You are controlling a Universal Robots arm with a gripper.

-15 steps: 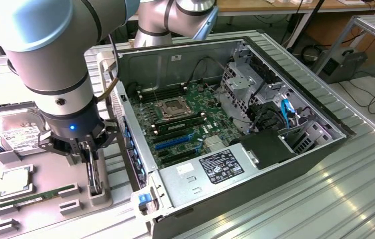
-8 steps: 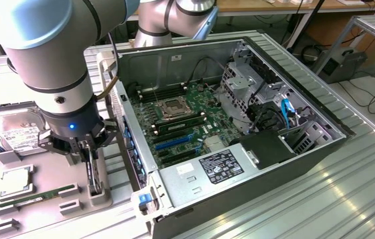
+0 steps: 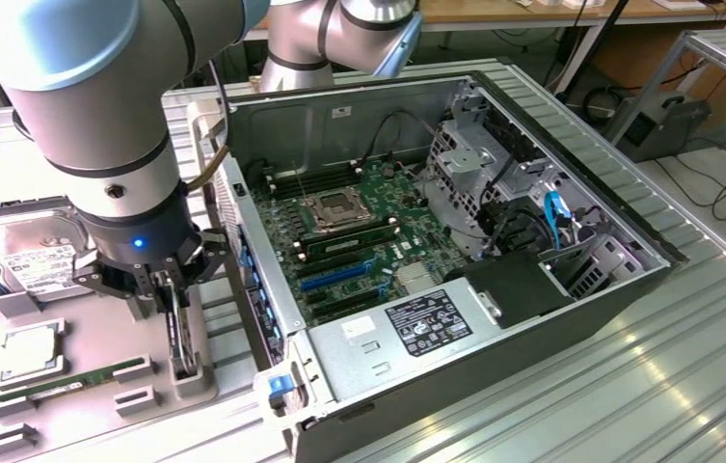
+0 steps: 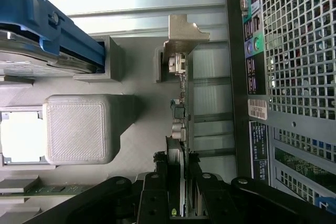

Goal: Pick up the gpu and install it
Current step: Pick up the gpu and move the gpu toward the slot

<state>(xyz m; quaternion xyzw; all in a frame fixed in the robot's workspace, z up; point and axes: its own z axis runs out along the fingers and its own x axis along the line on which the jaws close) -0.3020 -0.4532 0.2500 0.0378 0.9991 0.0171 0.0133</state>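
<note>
The gpu [image 3: 181, 338] stands on its thin edge in a slot of the grey holder tray [image 3: 196, 391], on the exterior view's left of the open computer case [image 3: 336, 111]. My gripper [image 3: 170, 289] reaches straight down over it. In the wrist view the gpu [image 4: 178, 103] runs away from me as a narrow card edge, ending in its silver bracket [image 4: 185, 34]. My gripper [image 4: 177, 171] has its black fingers [image 4: 159, 174] pressed against both faces of the card, shut on it. The card still sits in its slot.
A silver hard drive [image 3: 28, 256], a processor [image 3: 31, 352] and a green memory stick [image 3: 67, 381] lie in the tray nearby. The case's motherboard [image 3: 350, 241] lies exposed. The case's rear grille [image 4: 299, 40] is close beside the card.
</note>
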